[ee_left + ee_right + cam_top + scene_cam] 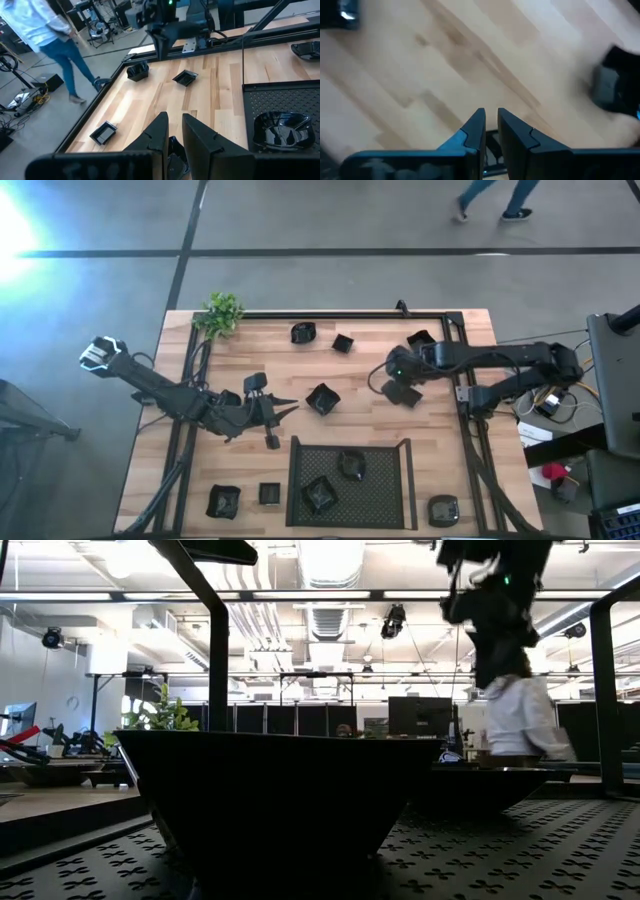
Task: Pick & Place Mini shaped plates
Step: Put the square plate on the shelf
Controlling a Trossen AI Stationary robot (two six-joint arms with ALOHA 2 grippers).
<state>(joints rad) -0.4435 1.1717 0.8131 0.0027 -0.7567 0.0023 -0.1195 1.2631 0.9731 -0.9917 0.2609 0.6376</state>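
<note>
At right centre of the high view: small plate (405, 393) under right gripper (398, 383), fingers nearly closed, empty above it | judged light, stiff, slippery | left gripper (283, 408) nearly closed, empty.

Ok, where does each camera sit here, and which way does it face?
High: overhead, facing straight down on the table; shows both arms, left hand and right hand.
Low: on the mesh tray, facing level past a mini plate into the room; one arm hangs above.
Left wrist: faces across the table toward the right arm; left hand in front.
Right wrist: faces down on bare wood; right hand in front.
Shared: high and left wrist both show the mesh tray.
</note>
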